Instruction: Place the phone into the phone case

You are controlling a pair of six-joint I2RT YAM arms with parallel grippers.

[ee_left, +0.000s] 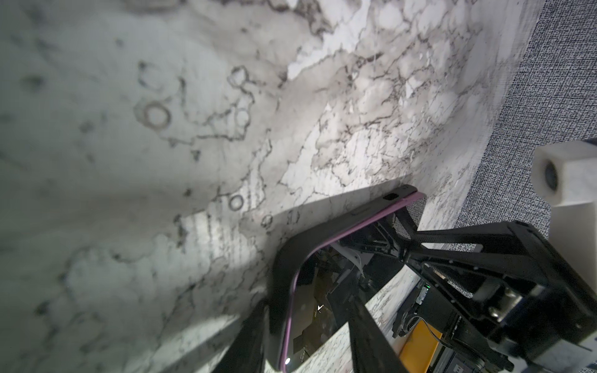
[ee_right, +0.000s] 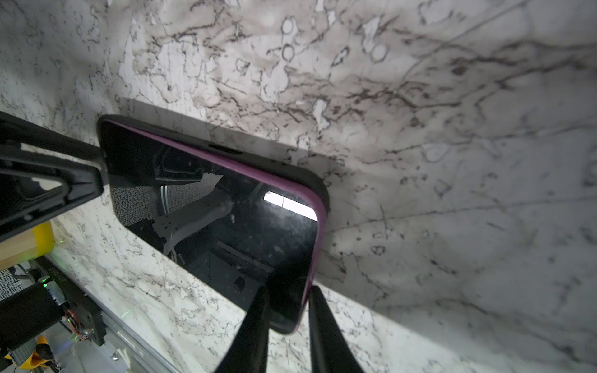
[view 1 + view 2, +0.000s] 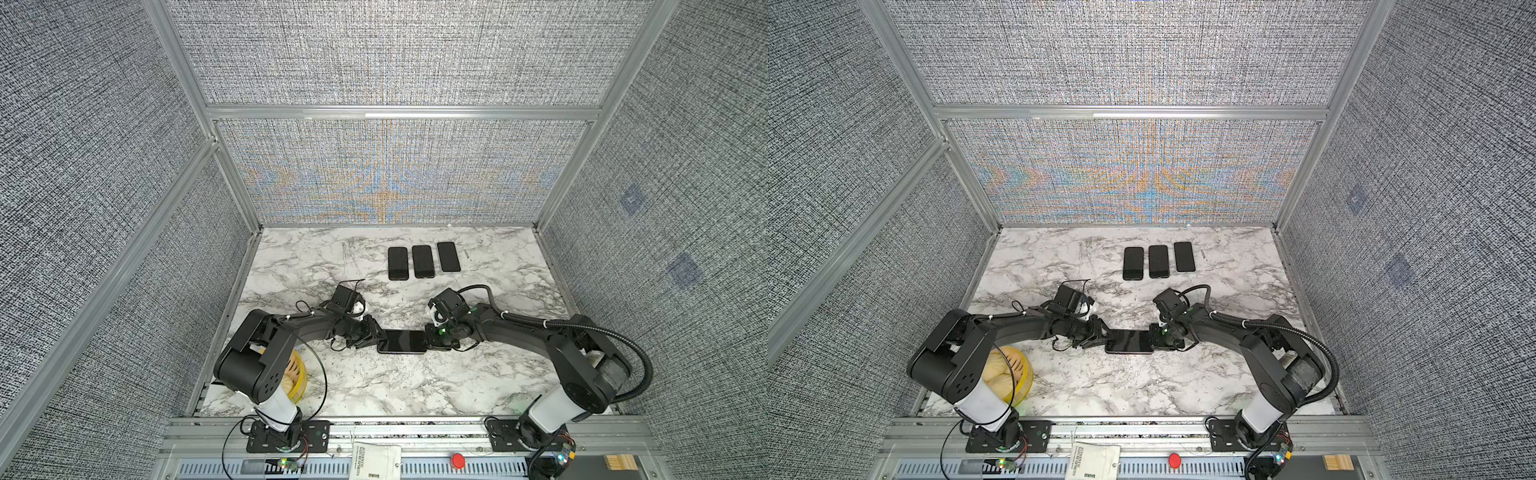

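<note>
In both top views the phone is lying crosswise in the middle of the marble table. It is sitting directly between the left gripper and the right gripper, and each gripper is meeting one short end. In the right wrist view the phone's purple rim is showing just inside the black rim of the phone case. Whether it is pressed fully home cannot be told. There the right gripper's jaws are standing narrow and straddling a corner of the phone, with one finger lying over the dark screen and the other running just outside the case edge. In the left wrist view the left gripper's jaws are set somewhat wider around the opposite end, one finger touching the case's outer rim and the other crossing the screen. Whether either pair is actually pinching cannot be told. Three more dark phones are lying in a row well behind, near the back wall.
</note>
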